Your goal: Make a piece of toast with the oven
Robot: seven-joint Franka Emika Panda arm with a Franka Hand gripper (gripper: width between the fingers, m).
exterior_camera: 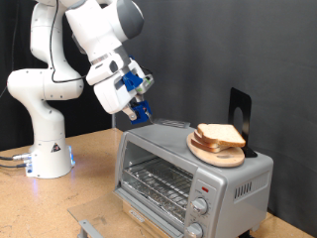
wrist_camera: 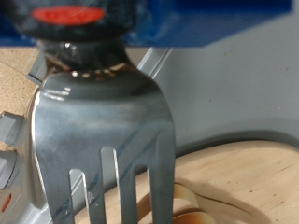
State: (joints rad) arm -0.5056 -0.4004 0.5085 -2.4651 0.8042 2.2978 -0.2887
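Note:
The silver oven (exterior_camera: 188, 177) stands at the exterior view's lower right, its glass door folded down and the wire rack showing inside. On top of it a round wooden board (exterior_camera: 212, 154) carries a stack of pale toast slices (exterior_camera: 220, 135). My gripper (exterior_camera: 140, 107) hangs just above the oven's top left corner, to the left of the board. It is shut on a metal fork (wrist_camera: 103, 121), whose tines point down at the board (wrist_camera: 248, 177) in the wrist view. The edge of a slice (wrist_camera: 187, 199) shows below the tines.
A black stand (exterior_camera: 241, 112) rises behind the board on the oven. Two round knobs (exterior_camera: 201, 206) and a red light (exterior_camera: 201, 186) are on the oven's front right. The oven door's grey handle shows at the bottom left.

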